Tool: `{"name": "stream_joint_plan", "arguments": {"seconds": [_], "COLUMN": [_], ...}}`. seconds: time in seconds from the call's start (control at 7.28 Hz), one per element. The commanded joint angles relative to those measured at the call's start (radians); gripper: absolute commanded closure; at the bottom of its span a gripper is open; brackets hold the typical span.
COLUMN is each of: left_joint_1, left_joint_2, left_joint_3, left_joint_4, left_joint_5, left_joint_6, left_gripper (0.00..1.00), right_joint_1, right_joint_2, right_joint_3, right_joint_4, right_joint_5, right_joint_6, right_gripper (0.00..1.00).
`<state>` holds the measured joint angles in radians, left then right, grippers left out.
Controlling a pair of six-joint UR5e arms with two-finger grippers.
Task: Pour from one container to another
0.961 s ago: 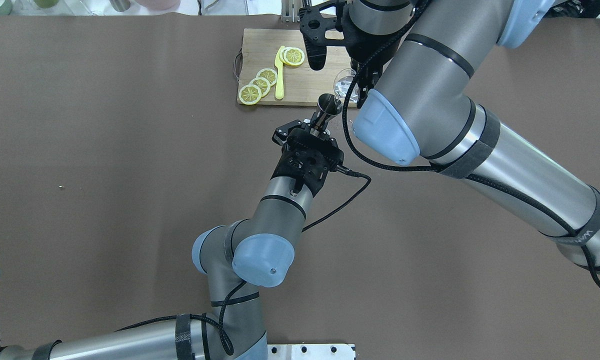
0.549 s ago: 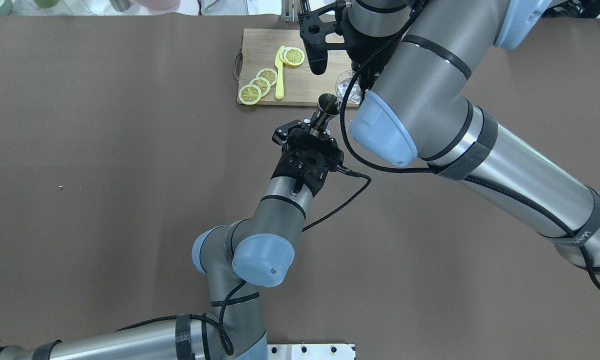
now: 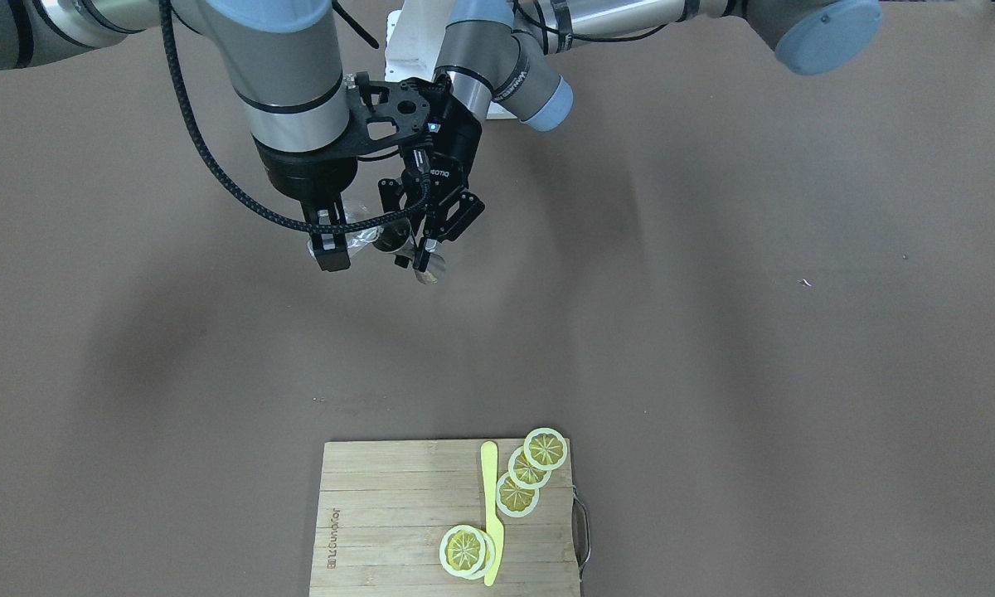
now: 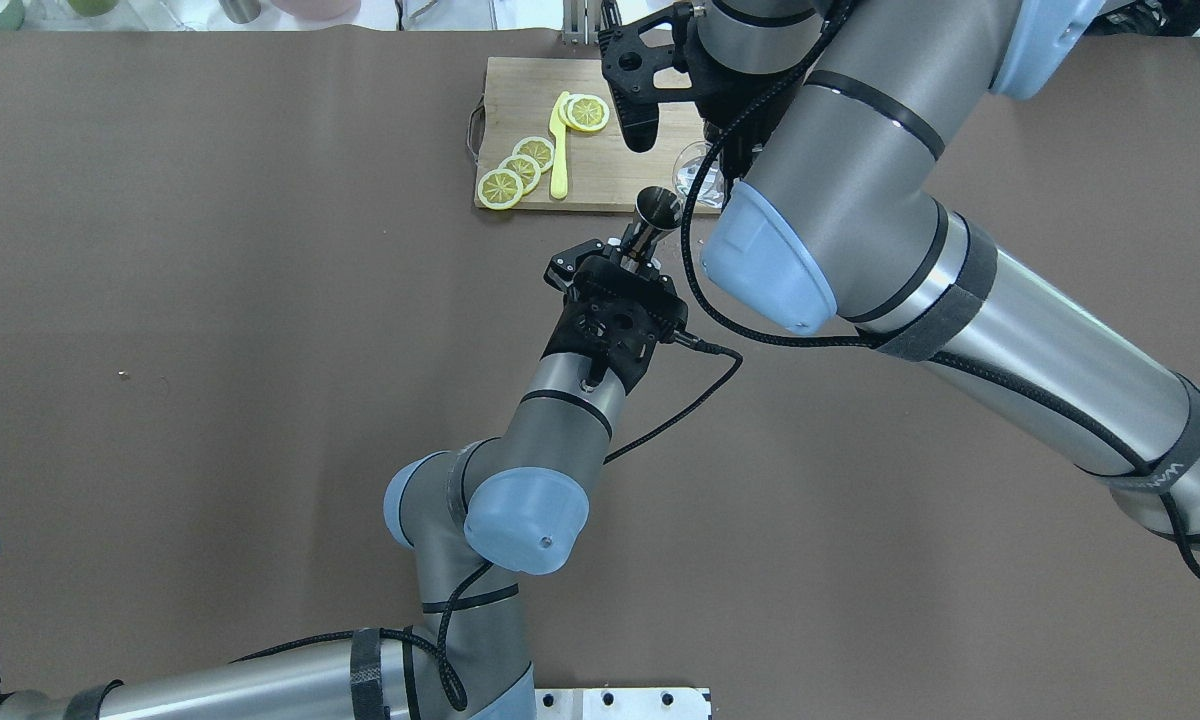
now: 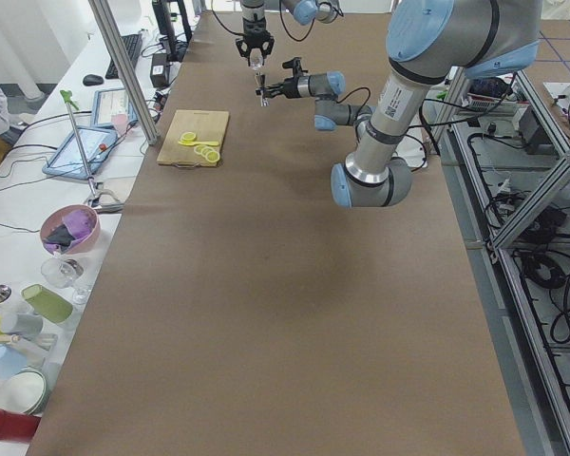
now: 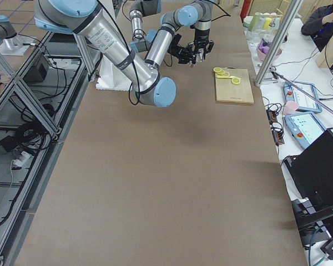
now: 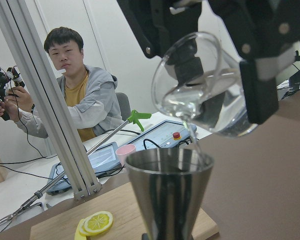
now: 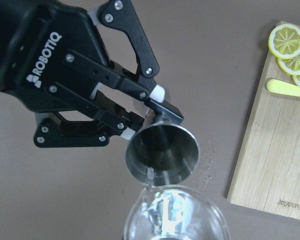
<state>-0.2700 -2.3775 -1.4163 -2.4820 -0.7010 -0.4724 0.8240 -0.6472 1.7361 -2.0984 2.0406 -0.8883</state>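
Observation:
My left gripper (image 4: 628, 250) is shut on the narrow waist of the dark steel jigger (image 4: 657, 207), which it holds upright above the table. The right wrist view looks into the jigger's (image 8: 162, 152) open top cone, with the left gripper (image 8: 149, 111) behind it. My right gripper (image 3: 332, 240) is shut on the clear glass (image 4: 693, 170), tilted with its rim over the jigger. In the left wrist view a thin stream of clear liquid runs from the glass (image 7: 200, 95) into the jigger (image 7: 169, 190). The right arm hides most of the glass from overhead.
A wooden cutting board (image 4: 520, 90) with lemon slices (image 4: 520, 170) and a yellow knife (image 4: 558, 150) lies just beyond the two grippers. Small droplets (image 8: 207, 160) spot the brown table beside the board. An operator (image 7: 75, 95) sits past the table's far edge.
The right wrist has shifted slightly away from the far edge and turned a little, tipping the glass further. The left gripper and jigger have stayed still.

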Motion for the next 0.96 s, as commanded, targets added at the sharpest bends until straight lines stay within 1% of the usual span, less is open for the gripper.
{"name": "stream_joint_plan", "arguments": {"seconds": [0.0,0.27,0.55,0.69,0.82], "left_joint_1": [0.0,0.0,0.002,0.0,0.0], "left_joint_2": [0.001,0.001,0.012,0.023,0.041], "left_joint_3": [0.0,0.0,-0.006,-0.007,-0.007], "left_joint_4": [0.0,0.0,-0.014,-0.062,-0.102], "left_joint_5": [0.0,0.0,0.003,0.005,0.029], "left_joint_6": [0.0,0.0,0.0,0.0,0.001], "left_gripper": [1.0,1.0,1.0,1.0,1.0], "right_joint_1": [0.004,0.024,0.037,0.067,0.098], "right_joint_2": [-0.015,-0.061,-0.126,-0.158,-0.189], "right_joint_3": [0.008,0.043,0.094,0.109,0.132], "right_joint_4": [0.032,0.081,0.15,0.181,0.195], "right_joint_5": [0.015,0.076,0.105,0.159,0.2], "right_joint_6": [0.005,0.011,0.028,0.081,0.086], "right_gripper": [1.0,1.0,1.0,1.0,1.0]}}
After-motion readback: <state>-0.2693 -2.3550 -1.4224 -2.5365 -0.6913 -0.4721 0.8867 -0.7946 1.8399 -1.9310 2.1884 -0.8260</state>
